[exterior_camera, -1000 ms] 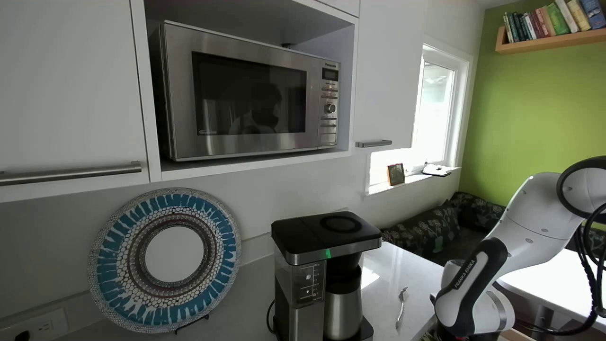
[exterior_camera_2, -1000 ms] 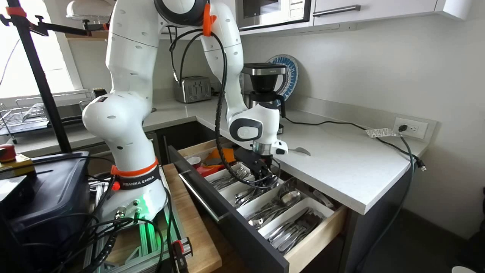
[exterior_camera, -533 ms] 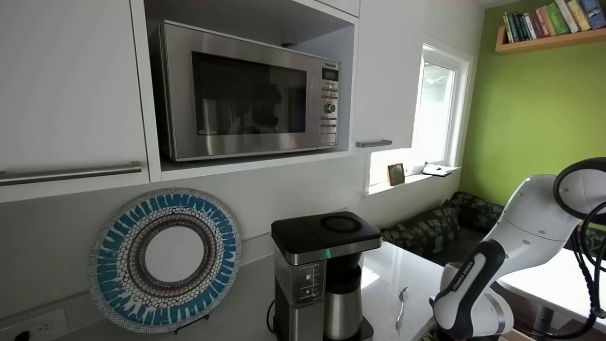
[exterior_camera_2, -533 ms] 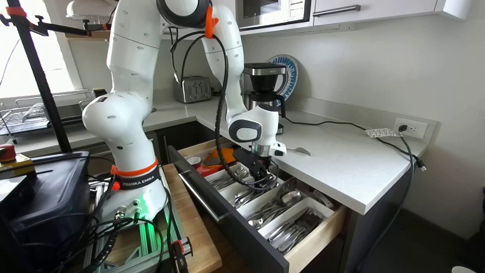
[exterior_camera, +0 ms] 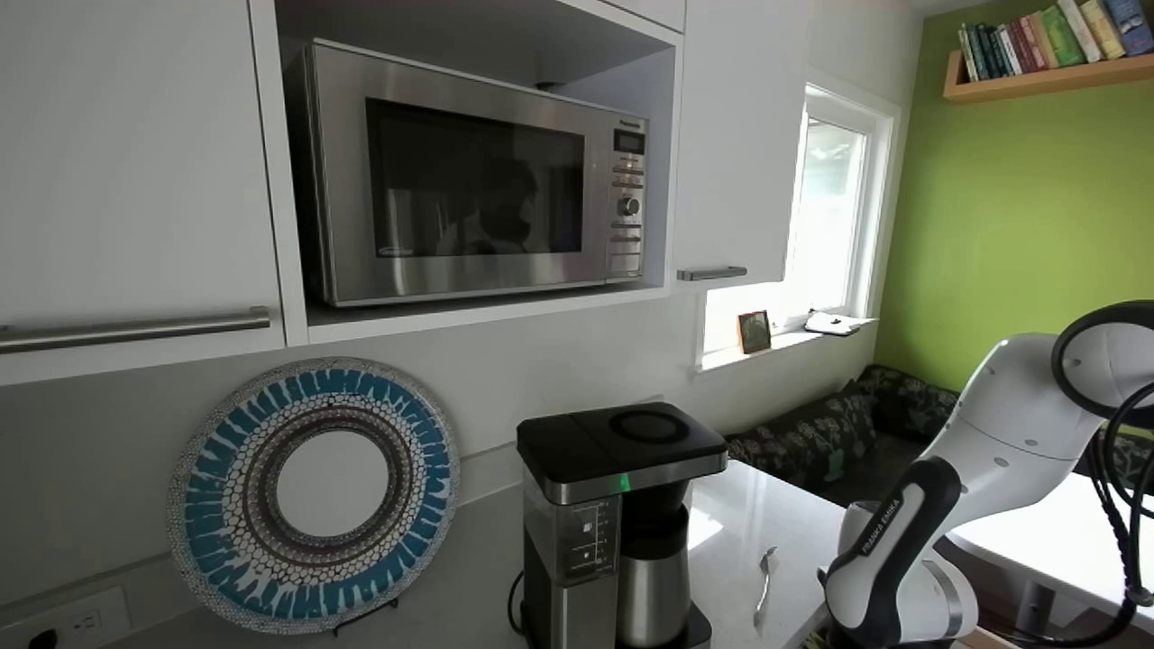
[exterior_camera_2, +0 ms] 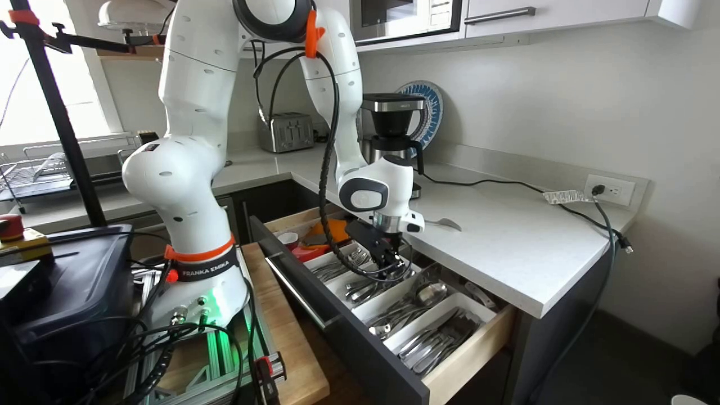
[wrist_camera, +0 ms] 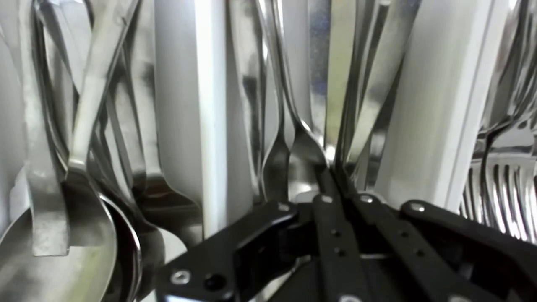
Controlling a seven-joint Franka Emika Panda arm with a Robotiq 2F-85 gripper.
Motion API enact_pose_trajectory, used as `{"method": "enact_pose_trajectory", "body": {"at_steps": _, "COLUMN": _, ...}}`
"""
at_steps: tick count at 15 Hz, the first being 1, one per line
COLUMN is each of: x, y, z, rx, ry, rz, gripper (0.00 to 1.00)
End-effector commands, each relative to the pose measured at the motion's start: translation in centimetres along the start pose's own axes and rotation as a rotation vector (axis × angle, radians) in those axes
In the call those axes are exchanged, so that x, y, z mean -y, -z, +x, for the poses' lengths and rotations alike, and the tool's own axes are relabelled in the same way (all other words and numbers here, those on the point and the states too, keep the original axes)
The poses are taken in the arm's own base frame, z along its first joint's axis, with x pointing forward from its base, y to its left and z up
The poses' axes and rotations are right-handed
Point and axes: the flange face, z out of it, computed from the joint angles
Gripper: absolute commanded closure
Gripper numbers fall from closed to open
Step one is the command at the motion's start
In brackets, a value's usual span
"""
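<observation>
My gripper (wrist_camera: 333,173) reaches down into a cutlery compartment, its black fingers drawn together at the tips. In the wrist view the fingertips lie among thin metal handles, right beside the bowl of a small spoon (wrist_camera: 304,161). A yellowish-looking flat handle (wrist_camera: 340,67) and a tilted handle (wrist_camera: 379,84) run down to the tips. Whether a thin piece is pinched between them cannot be made out. In an exterior view the gripper (exterior_camera_2: 391,270) is partly hidden by a looped cable, over the open drawer (exterior_camera_2: 472,351). Its jaws fall outside the exterior view with the microwave.
White dividers (wrist_camera: 212,105) flank the compartment; large spoons (wrist_camera: 79,197) lie left, forks (wrist_camera: 509,184) right. The countertop edge (exterior_camera_2: 478,267) overhangs the drawer close to the wrist. A lone fork (exterior_camera_2: 445,223) lies on the counter, near the coffee maker (exterior_camera_2: 392,121).
The arm has dipped slightly over the first half second, then stayed nearly still. Some cutlery under the gripper has shifted a little in its compartment.
</observation>
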Motion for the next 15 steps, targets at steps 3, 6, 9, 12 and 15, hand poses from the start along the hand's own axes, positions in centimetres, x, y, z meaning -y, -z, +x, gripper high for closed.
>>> {"method": "enact_pose_trajectory", "body": {"at_steps": 3, "x": -0.7, "y": 2.1, "z": -0.5, "rx": -0.017, "ry": -0.037, "rz": -0.013, "gripper": 0.99}}
{"method": "enact_pose_trajectory", "body": {"at_steps": 6, "x": -0.8, "y": 3.8, "z": -0.7, "rx": -0.038, "ry": -0.080, "rz": -0.029, "gripper": 0.99}}
{"method": "enact_pose_trajectory", "body": {"at_steps": 9, "x": -0.9, "y": 5.6, "z": -0.8, "rx": -0.080, "ry": -0.124, "rz": -0.036, "gripper": 0.99}}
{"method": "enact_pose_trajectory", "body": {"at_steps": 12, "x": -1.3, "y": 6.9, "z": -0.5, "rx": -0.130, "ry": -0.177, "rz": -0.033, "gripper": 0.99}}
{"method": "enact_pose_trajectory", "body": {"at_steps": 15, "x": -1.3, "y": 7.7, "z": -0.5, "rx": -0.152, "ry": -0.200, "rz": -0.029, "gripper": 0.99}}
